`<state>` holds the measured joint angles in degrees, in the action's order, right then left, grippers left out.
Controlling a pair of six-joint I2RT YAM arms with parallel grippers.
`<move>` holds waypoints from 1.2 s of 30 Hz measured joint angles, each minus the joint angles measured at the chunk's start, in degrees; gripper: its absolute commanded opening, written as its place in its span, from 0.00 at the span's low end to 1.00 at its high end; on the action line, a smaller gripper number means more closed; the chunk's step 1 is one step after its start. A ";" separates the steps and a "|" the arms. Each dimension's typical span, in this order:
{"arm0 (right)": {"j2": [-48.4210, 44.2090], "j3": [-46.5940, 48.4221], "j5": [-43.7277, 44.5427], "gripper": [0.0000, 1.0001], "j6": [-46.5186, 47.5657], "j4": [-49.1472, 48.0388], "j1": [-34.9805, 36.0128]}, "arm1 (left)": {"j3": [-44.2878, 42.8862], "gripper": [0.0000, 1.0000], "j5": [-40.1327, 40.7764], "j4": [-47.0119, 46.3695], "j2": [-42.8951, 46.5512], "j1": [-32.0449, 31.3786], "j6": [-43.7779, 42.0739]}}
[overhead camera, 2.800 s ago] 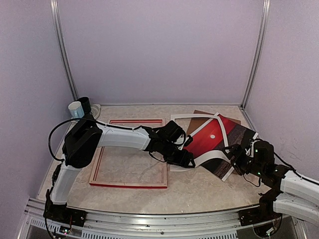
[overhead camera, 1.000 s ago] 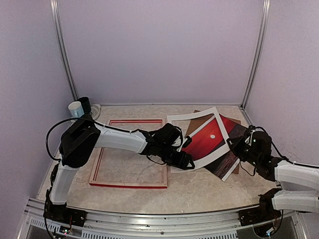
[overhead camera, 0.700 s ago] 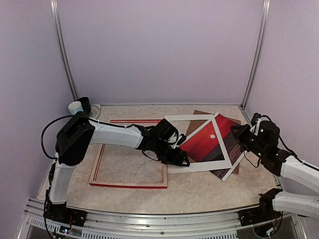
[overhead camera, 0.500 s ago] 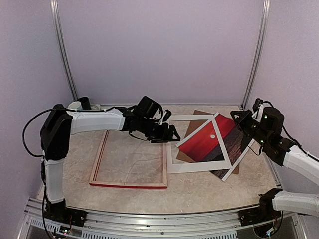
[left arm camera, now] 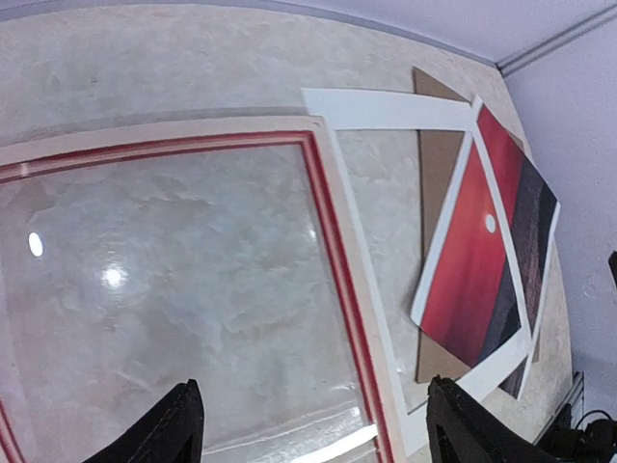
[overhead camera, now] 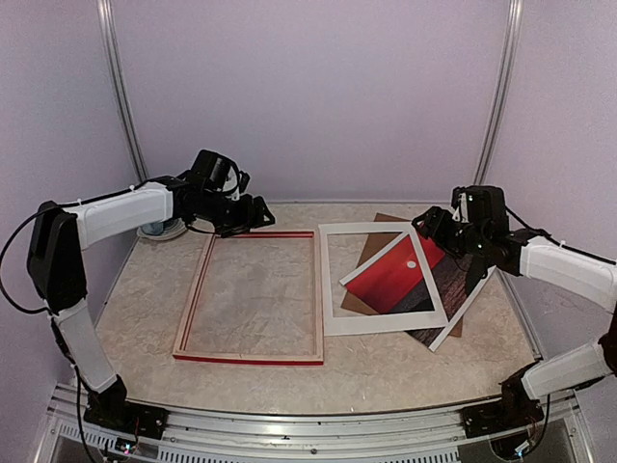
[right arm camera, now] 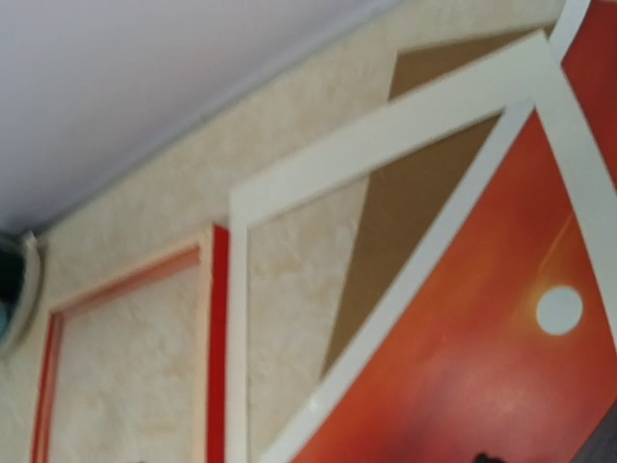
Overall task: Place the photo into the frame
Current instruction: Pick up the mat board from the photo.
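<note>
The left end effector [left arm camera: 323, 434] is wide open and empty, above the frame [overhead camera: 249, 358]. The photo [overhead camera: 395, 280] is laid askew right of the frame, partly under the mat [overhead camera: 381, 325]. The right end effector [overhead camera: 436, 224] is open.

A beige, marble-patterned tabletop [overhead camera: 386, 371] carries everything. Left of centre lies a large rectangular picture frame [overhead camera: 249, 359], pale wood on its face with red sides. It lies flat, and the tabletop shows through its opening. Close along the frame's right side lies a flat white rectangular mat border [overhead camera: 386, 324]. A plain brown backing board [overhead camera: 374, 249] lies tilted toward the far right, partly under the mat. On it rests the red sunset photo [overhead camera: 390, 280], crossed by the mat's right strip.
</note>
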<state>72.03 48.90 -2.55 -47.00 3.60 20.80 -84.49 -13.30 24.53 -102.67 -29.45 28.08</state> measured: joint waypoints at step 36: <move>2.12 -4.09 -7.10 0.71 5.11 -1.51 -0.02 | -17.33 0.78 15.82 -1.40 -28.55 14.32 -2.69</move>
<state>74.15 44.82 -9.65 -41.89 2.09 20.78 -101.82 2.52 23.14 -131.22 -15.14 25.39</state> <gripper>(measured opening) 0.710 0.780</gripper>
